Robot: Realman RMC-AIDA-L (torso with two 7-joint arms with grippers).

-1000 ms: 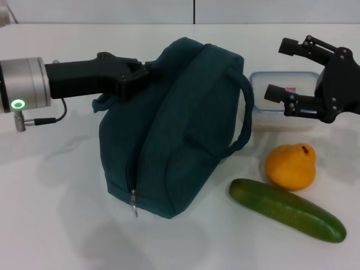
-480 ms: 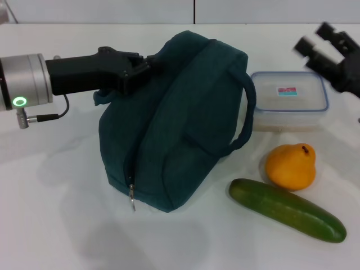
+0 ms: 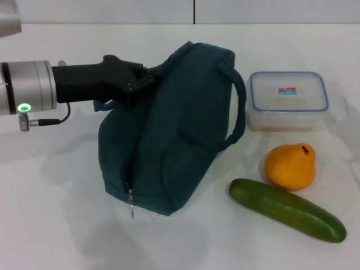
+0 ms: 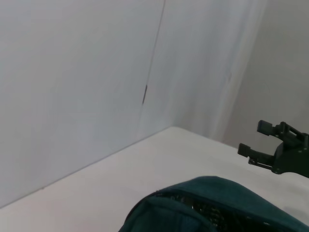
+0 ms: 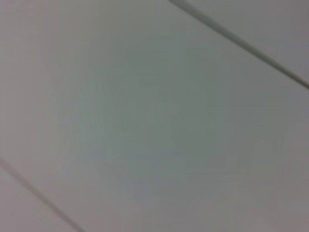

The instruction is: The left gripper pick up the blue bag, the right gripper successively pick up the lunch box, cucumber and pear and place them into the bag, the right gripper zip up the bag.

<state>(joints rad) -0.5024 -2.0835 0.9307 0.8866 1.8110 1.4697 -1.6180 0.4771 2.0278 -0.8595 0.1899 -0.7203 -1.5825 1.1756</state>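
The blue bag (image 3: 174, 135) stands tilted on the white table, its zipper pull (image 3: 131, 203) hanging at the front. My left gripper (image 3: 143, 79) reaches in from the left and is shut on the bag's upper left edge. To the bag's right lie the lunch box (image 3: 288, 98), the pear (image 3: 291, 166) and the cucumber (image 3: 287, 210), all untouched. My right gripper (image 4: 253, 138) is outside the head view; the left wrist view shows it open in the air beyond the bag's top (image 4: 212, 208).
The white table (image 3: 56, 214) stretches to a pale wall (image 4: 72, 96) behind. The right wrist view shows only a plain grey surface crossed by thin lines.
The right gripper moved away from over the lunch box and left the head view to the right. The left gripper barely moved, and the bag stands much as before.
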